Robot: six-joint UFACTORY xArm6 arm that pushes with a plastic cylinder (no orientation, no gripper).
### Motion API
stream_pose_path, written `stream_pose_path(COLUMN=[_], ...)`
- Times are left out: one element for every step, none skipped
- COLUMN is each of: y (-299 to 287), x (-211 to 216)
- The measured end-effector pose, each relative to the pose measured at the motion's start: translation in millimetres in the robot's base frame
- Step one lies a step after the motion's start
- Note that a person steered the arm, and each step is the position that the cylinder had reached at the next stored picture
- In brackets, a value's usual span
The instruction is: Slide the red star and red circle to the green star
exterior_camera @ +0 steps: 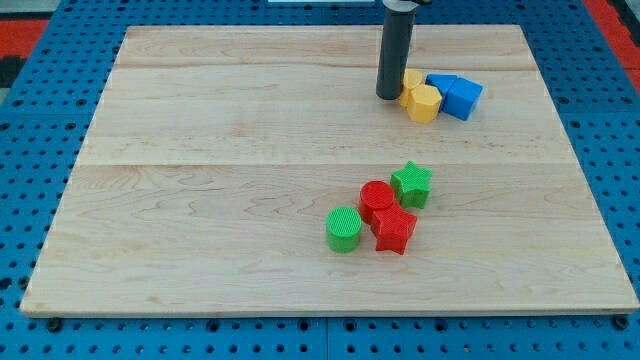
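Note:
The red circle (pixel 376 199) lies on the wooden board just left of the green star (pixel 412 185), touching or nearly touching it. The red star (pixel 395 229) lies just below the red circle, touching it, and below-left of the green star. My tip (pixel 388 96) is the lower end of the dark rod near the view's top, far above this cluster. It stands right beside the left edge of a yellow block.
A green cylinder (pixel 343 229) stands just left of the red star. At the view's top right, a yellow block (pixel 410 82), a yellow hexagon (pixel 423 103), a blue block (pixel 440 86) and a blue cube (pixel 462 98) are bunched together. The board (pixel 200 200) sits on a blue pegboard.

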State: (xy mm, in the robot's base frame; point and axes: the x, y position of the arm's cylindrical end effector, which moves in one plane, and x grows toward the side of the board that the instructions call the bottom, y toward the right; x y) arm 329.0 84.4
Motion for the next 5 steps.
stream_pose_path(y=[0,1,0,-22,-65], x=[0,0,0,-1,6])
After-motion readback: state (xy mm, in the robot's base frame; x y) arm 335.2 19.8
